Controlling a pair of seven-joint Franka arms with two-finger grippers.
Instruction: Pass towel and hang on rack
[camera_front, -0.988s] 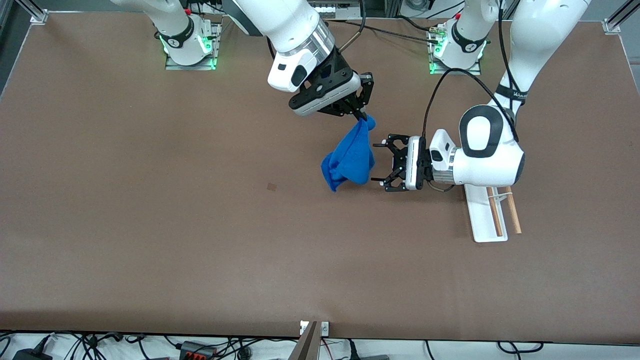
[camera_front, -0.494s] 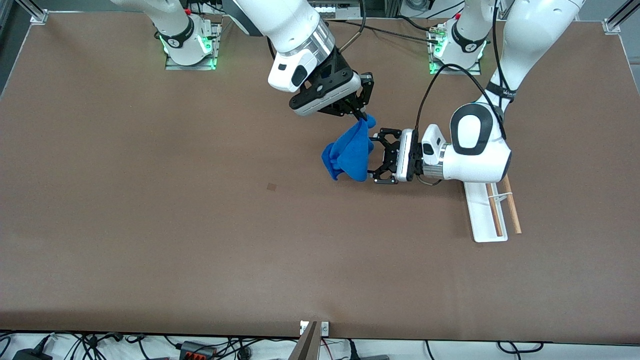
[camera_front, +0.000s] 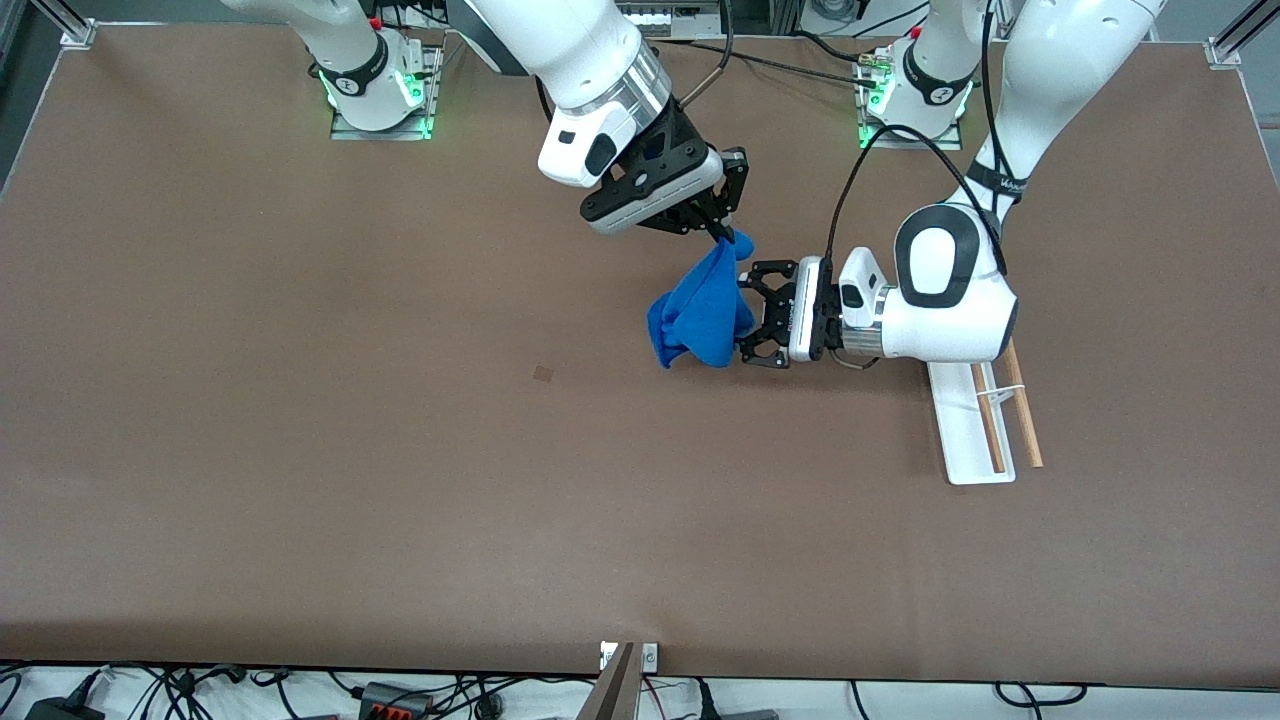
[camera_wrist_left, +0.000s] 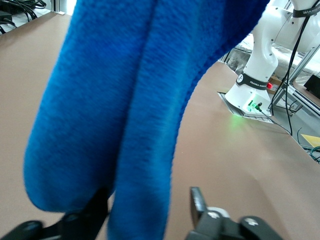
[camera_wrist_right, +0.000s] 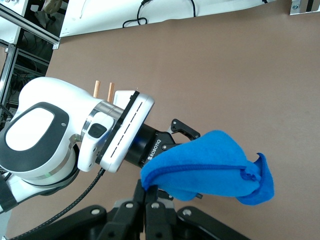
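Observation:
The blue towel (camera_front: 700, 315) hangs in the air over the middle of the table. My right gripper (camera_front: 722, 232) is shut on its top corner; in the right wrist view the pinched jaws (camera_wrist_right: 150, 192) hold the towel (camera_wrist_right: 210, 167) by an edge. My left gripper (camera_front: 746, 315) is open and lies level beside the hanging towel, its fingers straddling the towel's side. In the left wrist view the towel (camera_wrist_left: 130, 100) fills the space between the open fingers (camera_wrist_left: 197, 202). The rack (camera_front: 962, 430) stands on the table under the left arm's wrist, toward the left arm's end.
The rack's two wooden rods (camera_front: 1020, 420) point toward the front camera; their tips show in the right wrist view (camera_wrist_right: 104, 89). A small dark mark (camera_front: 543, 373) lies on the brown table (camera_front: 300, 450). The arm bases stand along the table's edge farthest from the front camera.
My left gripper has moved toward the towel, from a gap beside it to having its open fingers around the towel's side. The right gripper has held almost still with the towel.

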